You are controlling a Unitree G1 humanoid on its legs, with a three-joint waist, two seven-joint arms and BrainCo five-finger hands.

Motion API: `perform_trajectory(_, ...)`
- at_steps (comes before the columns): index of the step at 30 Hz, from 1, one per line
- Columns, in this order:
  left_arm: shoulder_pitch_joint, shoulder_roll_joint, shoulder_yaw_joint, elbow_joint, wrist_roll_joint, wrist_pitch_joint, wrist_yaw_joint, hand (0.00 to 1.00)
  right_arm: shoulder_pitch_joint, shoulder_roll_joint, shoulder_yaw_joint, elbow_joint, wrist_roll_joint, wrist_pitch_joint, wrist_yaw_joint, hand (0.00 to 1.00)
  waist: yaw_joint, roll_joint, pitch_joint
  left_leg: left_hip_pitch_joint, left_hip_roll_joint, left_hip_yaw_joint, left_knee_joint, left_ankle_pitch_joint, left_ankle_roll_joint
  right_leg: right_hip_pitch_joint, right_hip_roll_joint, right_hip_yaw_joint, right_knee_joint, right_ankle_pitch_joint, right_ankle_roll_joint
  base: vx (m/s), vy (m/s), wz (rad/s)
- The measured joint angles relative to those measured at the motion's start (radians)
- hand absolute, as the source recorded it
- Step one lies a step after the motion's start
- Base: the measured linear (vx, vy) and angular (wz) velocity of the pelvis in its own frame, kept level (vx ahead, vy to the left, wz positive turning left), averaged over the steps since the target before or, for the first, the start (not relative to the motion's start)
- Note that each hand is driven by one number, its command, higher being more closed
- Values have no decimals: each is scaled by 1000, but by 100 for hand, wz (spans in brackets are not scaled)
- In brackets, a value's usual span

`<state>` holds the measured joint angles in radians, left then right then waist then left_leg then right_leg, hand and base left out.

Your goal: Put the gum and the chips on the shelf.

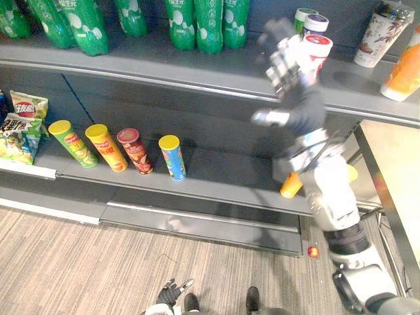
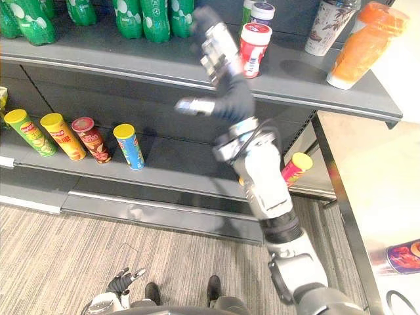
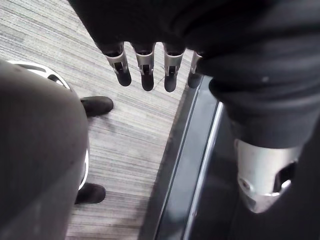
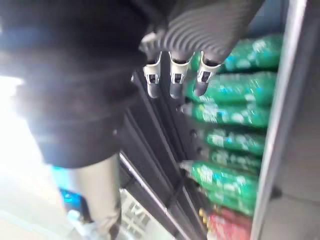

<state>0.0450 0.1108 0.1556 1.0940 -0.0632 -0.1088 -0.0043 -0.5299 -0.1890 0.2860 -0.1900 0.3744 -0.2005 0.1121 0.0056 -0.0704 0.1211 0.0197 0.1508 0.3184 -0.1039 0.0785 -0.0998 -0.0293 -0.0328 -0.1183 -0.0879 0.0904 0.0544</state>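
Gum canister (image 2: 254,49): red and white, upright on the right part of the upper shelf (image 2: 131,62), in front of two similar canisters (image 2: 261,12).
Right hand (image 2: 220,52): raised just left of the gum canister, fingers straight and loosely spread, gripping nothing; contact with the canister cannot be told.
Chips can (image 2: 296,167): pink with a yellow lid, standing on the lower shelf (image 2: 177,164) at the right, partly behind the right arm.
Row of four chips cans (image 1: 136,151): green, yellow, red and blue, upright, left on the lower shelf.
Left hand (image 1: 172,291): low above the floor (image 1: 65,262), fingers straight, empty.
Green bottles (image 1: 207,23): far row, upper shelf.
Cup (image 1: 380,33), orange bottle (image 2: 357,42): right end of the upper shelf.
Chip bags (image 1: 23,125): left end of the lower shelf.
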Motion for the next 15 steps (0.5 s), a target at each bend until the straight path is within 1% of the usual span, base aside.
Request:
perform_trajectory(1, 0, 1, 0, 1, 0, 0, 1, 0, 22, 17, 33, -7, 0, 0, 17, 0, -1, -2, -1, 0, 0, 1, 0, 0, 0, -1, 0, 2, 1, 0, 0, 0, 0, 0)
perform_trajectory(4, 1, 1, 0, 1, 1, 0, 3, 0, 60, 43, 74, -13, 0, -5, 41, 0, -1, -9, -6, 1, 0, 2, 0, -1, -1, -1, 0, 5, 1, 0, 0, 0, 0, 0)
perform_trajectory(5, 0, 1, 0, 1, 2, -2, 7, 0, 86, 51, 92, -13, -2, -14, 48, 0, -1, -11, -7, 1, 0, 2, 0, -2, -2, -2, 0, 6, 2, 0, 0, 0, 0, 0)
perform_trajectory(6, 1, 1, 0, 2, 2, -6, 9, 0, 122, 50, 117, -13, -2, -22, 50, 0, 0, -14, -9, 1, 0, 2, 0, -2, -3, -2, 0, 6, 3, 0, 0, 0, 0, 0)
perform_trajectory(8, 2, 2, 0, 3, 2, -14, 18, 0, 192, 49, 150, -12, -2, -22, 57, 0, -1, -16, -10, 1, -1, 3, 0, -4, -3, -3, 0, 8, 4, -1, 1, 0, 0, -2)
perform_trajectory(9, 2, 1, 0, 4, 2, -14, 23, 0, 237, 47, 160, -11, -2, -22, 75, 0, -1, -16, -10, 1, -1, 6, 0, -6, -4, -4, 0, 11, 5, -3, 4, 1, 1, -4)
perform_trajectory(14, 0, 1, 2, 10, 2, -19, 28, 0, 420, 5, 168, 23, -3, -20, 124, 0, -3, -15, -10, 1, -1, 21, 0, -9, -6, -19, 0, 21, 19, -8, -1, 6, 1, -8)
perform_trajectory(15, 1, 0, 9, 13, 6, -19, 27, 0, 481, -3, 166, 69, -15, -16, 139, 0, -5, -14, -10, 6, -2, 27, 0, -11, -4, -17, 0, 27, 18, -8, 0, 12, 3, -15)
